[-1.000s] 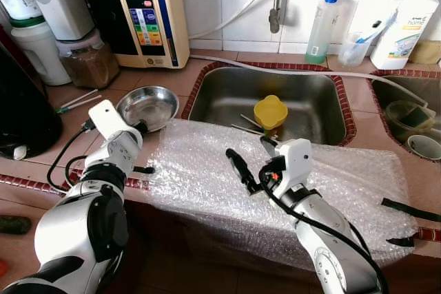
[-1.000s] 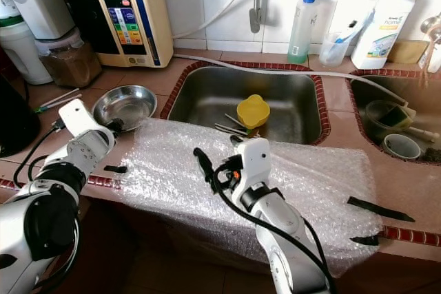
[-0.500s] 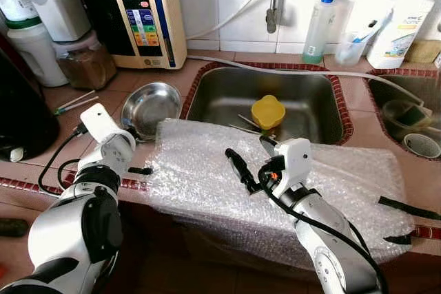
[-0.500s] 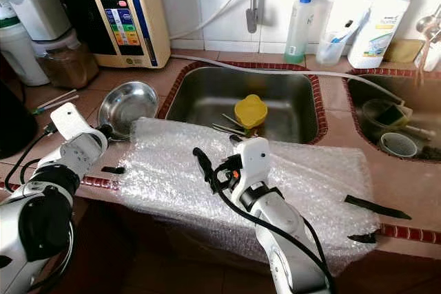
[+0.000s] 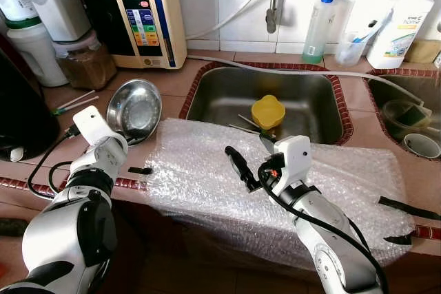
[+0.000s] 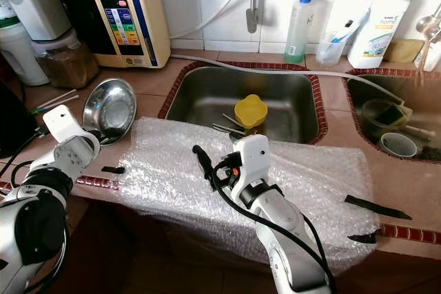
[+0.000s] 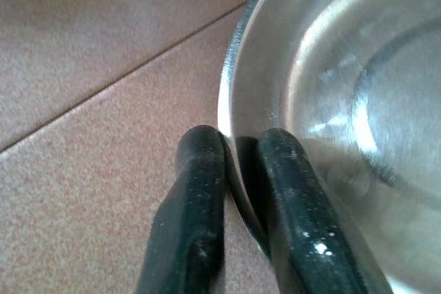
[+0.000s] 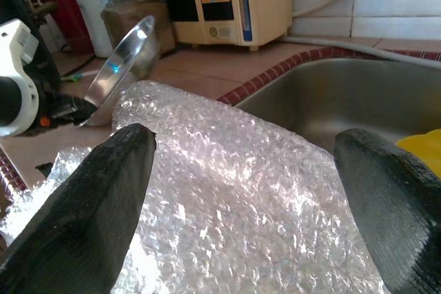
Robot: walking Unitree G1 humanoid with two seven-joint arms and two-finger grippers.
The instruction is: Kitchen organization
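Left gripper (image 7: 234,170) fingers pinch the steel bowl (image 5: 134,109) rim (tilted, at seven o'clock); right gripper (image 8: 248,191) gapes above bubble wrap (image 5: 207,170), apparently clear.

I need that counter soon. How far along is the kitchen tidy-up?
Early. Nothing looks put away. In hand: the left gripper pinches the rim of the steel bowl, tilted up off the counter. The right gripper hovers open over the bubble wrap. Left: yellow cup and utensils in the sink.
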